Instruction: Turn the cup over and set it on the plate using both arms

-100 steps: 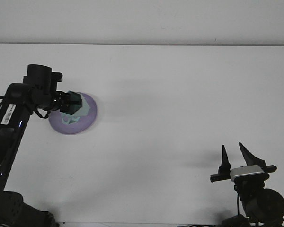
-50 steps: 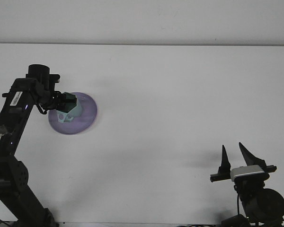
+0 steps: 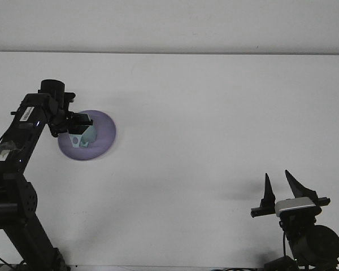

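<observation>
Cup [image 3: 82, 136] on plate [image 3: 101, 138], left arm [image 3: 37, 116] outstretched (over it)

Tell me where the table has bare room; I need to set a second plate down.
Bare: the whole middle, between the purple plate and right gripper, plus the far strip. Crowded: the plate itself, with the cup and left gripper.

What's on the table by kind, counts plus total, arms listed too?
Cups: 1, pale teal cup, on the plate at the left gripper
Plates: 1, purple plate
Robot arms: 2, the left over the plate, the right gripper near the front edge, fingers apart, holding nothing
Total: 4
</observation>
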